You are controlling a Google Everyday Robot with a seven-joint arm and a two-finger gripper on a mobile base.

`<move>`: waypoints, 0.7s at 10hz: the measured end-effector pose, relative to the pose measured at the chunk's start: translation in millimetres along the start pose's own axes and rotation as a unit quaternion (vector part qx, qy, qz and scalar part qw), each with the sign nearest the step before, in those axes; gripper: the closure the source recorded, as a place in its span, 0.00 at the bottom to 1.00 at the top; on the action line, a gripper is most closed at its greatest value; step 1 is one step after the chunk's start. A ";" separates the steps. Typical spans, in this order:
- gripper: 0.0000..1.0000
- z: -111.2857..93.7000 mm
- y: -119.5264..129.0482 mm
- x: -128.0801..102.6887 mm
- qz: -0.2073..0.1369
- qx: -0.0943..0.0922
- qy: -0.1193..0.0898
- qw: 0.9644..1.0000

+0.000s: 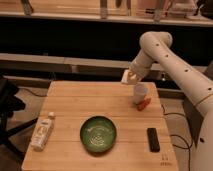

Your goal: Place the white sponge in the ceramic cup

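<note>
While the white robot arm point(170, 60) reaches in from the right side of the camera view, its gripper point(131, 76) hangs above the far right part of the wooden table point(75, 105), just up and to the left of the ceramic cup point(140, 93). The gripper is shut with no sponge in it, raised clear of the tabletop. The cup stands upright near the table's right edge, its open mouth facing up. Touching or just beside the cup's base on the near right lies 1 small orange-red object point(144, 104); what it is cannot be told. Nearer the camera, the wide green bowl point(98, 134) sits at the middle of the table's front half. To the right of the bowl, apart from it, lies 1 flat black rectangular object point(153, 139), set lengthwise toward the front edge. At the left edge lies 1 white bottle point(42, 132) on its side, its cap pointing toward the far side. Behind the table runs a dark shelf unit point(75, 35).
</note>
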 end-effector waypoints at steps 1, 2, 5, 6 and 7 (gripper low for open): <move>0.99 8.5 2.6 2.1 0.002 0.001 0.001 1.000; 0.99 19.9 12.0 5.8 0.007 0.003 0.001 1.000; 0.99 38.8 20.4 12.3 0.009 0.004 -0.004 1.000; 0.99 34.0 20.0 13.1 0.011 0.002 -0.005 1.000; 0.99 27.5 17.9 13.6 0.012 0.002 -0.005 1.000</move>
